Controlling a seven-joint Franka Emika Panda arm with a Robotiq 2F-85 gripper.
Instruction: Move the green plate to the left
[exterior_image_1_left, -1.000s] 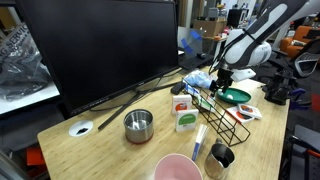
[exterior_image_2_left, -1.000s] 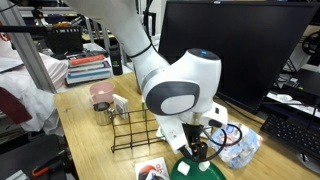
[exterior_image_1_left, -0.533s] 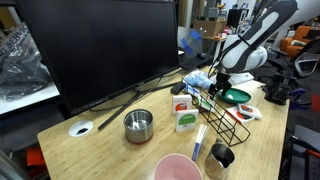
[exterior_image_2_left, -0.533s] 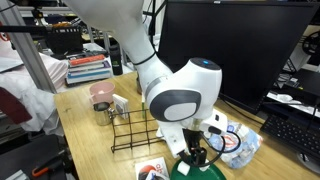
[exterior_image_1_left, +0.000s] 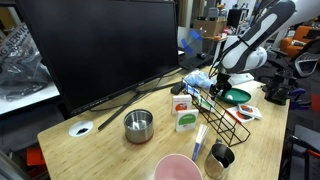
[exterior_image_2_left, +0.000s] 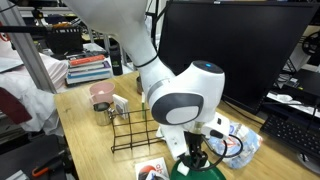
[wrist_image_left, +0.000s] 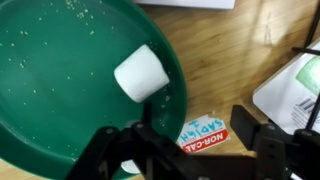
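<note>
- Small update: over the last second the arm dipped and slid a touch closer to the bright green round plastic plate (exterior_image_2_left: 212, 172). In the last half second it has basically stopped, so I reckon the approach is done.
- The gripper (wrist_image_left: 190, 145) is spread wide and not clamped on anything. In the wrist view the plate's rim runs up through the gap. One finger (wrist_image_left: 115, 155) hangs over the inside of the plate, and the other sits outside it over the light wooden table (wrist_image_left: 255, 40).
- I can't tell from these shots whether the fingers are low enough yet to actually bite the rim.
- The plate hasn't budged. In an exterior view it's in the same spot at the far end of the table, just past the black wire rack (exterior_image_1_left: 226, 116).
- So none of the move is done yet. By my read the next thing is to pinch that rim and drag or lift the plate left.
- Stuff I'm watching: a small white cylinder (wrist_image_left: 143, 72) is sitting in the plate and looks loose, so a jerky pull could roll it out.
- A red-and-blue printed paper label (wrist_image_left: 201, 133) also lies on the table right by the rim, between the fingers, and it could get pinched or shoved along.
- The plastic rim is thin and sloped, so I'd expect it to slip if the grip lands shallow.
</note>
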